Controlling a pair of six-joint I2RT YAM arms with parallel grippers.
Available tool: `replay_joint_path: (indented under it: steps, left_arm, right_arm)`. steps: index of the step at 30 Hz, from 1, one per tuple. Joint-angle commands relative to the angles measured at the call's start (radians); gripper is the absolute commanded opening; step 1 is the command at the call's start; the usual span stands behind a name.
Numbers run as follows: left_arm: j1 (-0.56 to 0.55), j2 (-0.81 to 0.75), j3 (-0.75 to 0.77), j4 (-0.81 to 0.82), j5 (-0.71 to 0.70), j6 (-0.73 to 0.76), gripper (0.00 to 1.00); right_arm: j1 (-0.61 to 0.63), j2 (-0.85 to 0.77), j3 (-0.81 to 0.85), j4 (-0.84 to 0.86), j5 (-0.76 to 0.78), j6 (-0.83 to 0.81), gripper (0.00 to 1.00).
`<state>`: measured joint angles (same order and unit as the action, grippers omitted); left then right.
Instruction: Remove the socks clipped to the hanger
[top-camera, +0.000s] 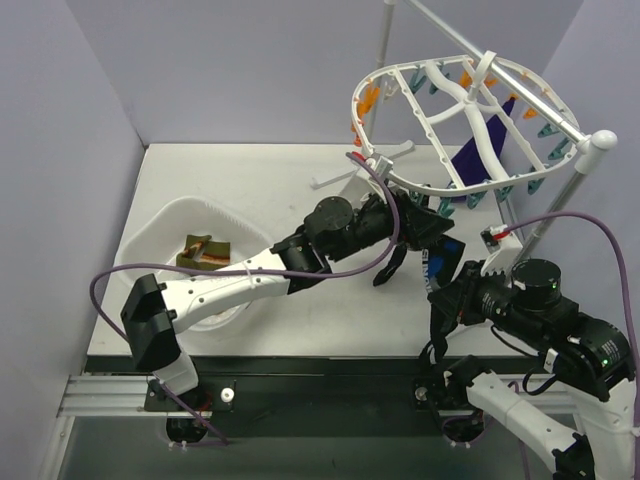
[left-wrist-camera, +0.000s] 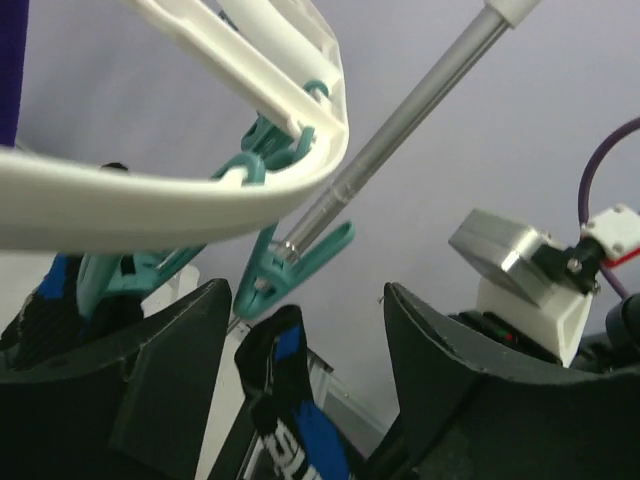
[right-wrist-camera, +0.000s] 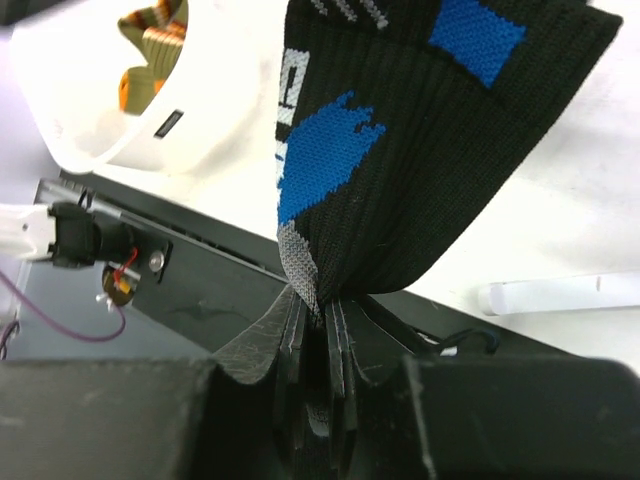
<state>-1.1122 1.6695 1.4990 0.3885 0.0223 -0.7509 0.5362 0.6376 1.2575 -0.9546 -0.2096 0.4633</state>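
Right gripper (right-wrist-camera: 318, 330) sits closest in its own wrist view, its two fingers pressed together on the middle of one black sock (right-wrist-camera: 400, 150) with blue and grey print, which runs up and down from the grip. Overhead, that sock hangs below the near rim of the single white hanger (top-camera: 430, 186), between the two arms. Left gripper (left-wrist-camera: 305, 320) is raised under the same rim with its two fingers (left-wrist-camera: 170, 380) well apart; the black sock stands in the gap between them, touching neither. The sock's top edge meets the lower end of a teal clip (left-wrist-camera: 290, 270), though whether that clip bites the cloth cannot be told. At least three teal clips show in the left wrist view, and more teal and orange ones line the ring overhead. One dark purple sock (top-camera: 475, 150) hangs inside the ring, toward its far right. One white tub (top-camera: 150, 225) lies at the table's left side near the wall and holds orange-brown patterned sock fabric (top-camera: 205, 250), whether one sock or two cannot be told. A slanted metal pole (top-camera: 540, 225) passes just right of the grippers. Bare white table (top-camera: 250, 170) stretches between tub and hanger stand, and the right gripper holds the sock close to the table's near edge.
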Motion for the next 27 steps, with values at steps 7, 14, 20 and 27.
replay_joint_path:
  steps: [7,14,20,27]
  left_arm:
    - [0.014,-0.211,-0.144,0.039,0.214,-0.013,0.93]
    - [-0.012,-0.275,-0.275,0.090,0.327,0.083,0.94]
    - [-0.081,-0.298,-0.450,0.125,0.387,0.151,0.93]
    - [-0.193,-0.212,-0.453,0.204,0.384,0.177,0.93]
  right_arm:
    - [-0.001,0.005,0.029,0.020,0.115,0.054,0.00]
    - [-0.001,0.011,0.045,0.054,0.095,0.092,0.00]
    - [-0.001,-0.004,0.059,0.100,0.061,0.129,0.00]
    - [-0.001,-0.016,0.046,0.157,0.003,0.153,0.00]
